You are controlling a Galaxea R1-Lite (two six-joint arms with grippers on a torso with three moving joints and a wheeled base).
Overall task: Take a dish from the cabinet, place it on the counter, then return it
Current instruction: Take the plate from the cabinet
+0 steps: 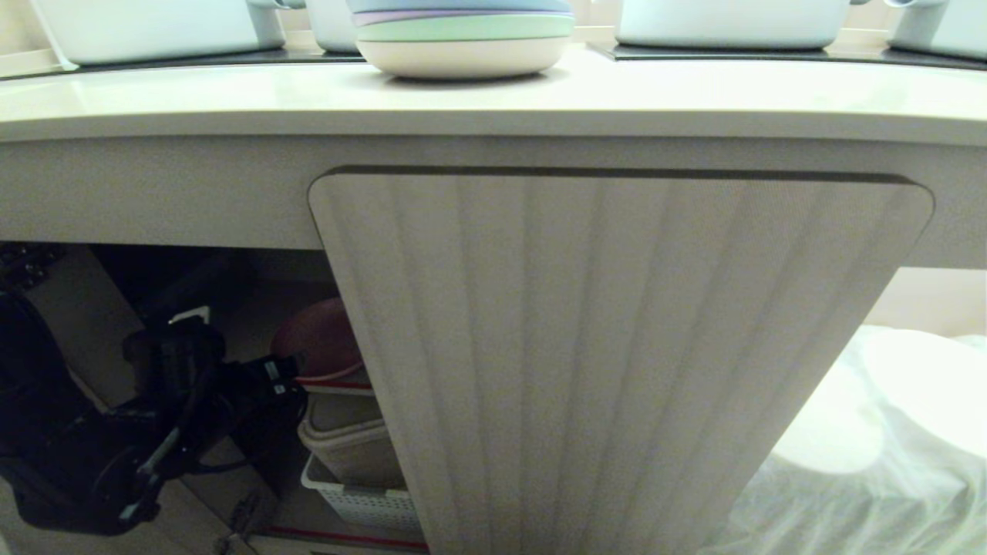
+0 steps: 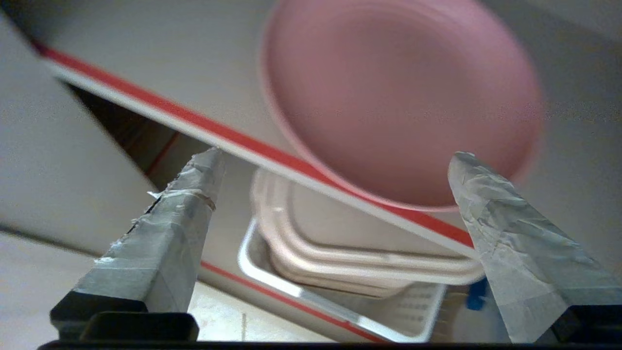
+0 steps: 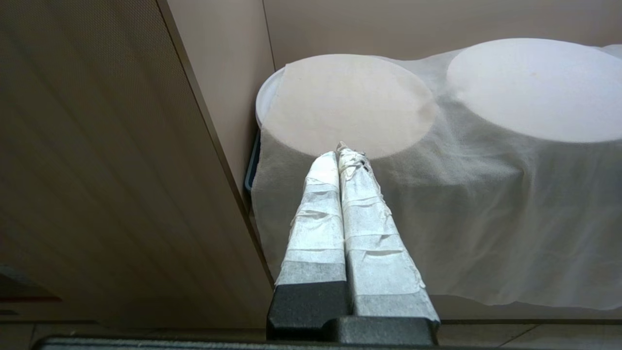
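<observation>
The pink dish (image 2: pixel 403 97) lies flat on the red-edged shelf (image 2: pixel 233 138) inside the cabinet (image 1: pixel 617 347); the open fluted door hides most of it in the head view, where only the dish's edge (image 1: pixel 320 339) shows. My left gripper (image 2: pixel 337 160) is open in front of the shelf edge, fingertips (image 2: pixel 206 167) wide apart, with nothing between them and the dish just beyond. In the head view the left gripper (image 1: pixel 289 368) reaches into the dark opening at lower left. The counter (image 1: pixel 231 92) runs above. My right gripper (image 3: pixel 342 148) hangs shut beside the door.
Stacked plates (image 1: pixel 463 38) and white pots (image 1: pixel 732 23) stand on the counter. Under the shelf, beige trays (image 2: pixel 340 243) sit stacked in a white slotted basket (image 2: pixel 388 330). A white cloth (image 3: pixel 437 194) covers round things to the right of the door.
</observation>
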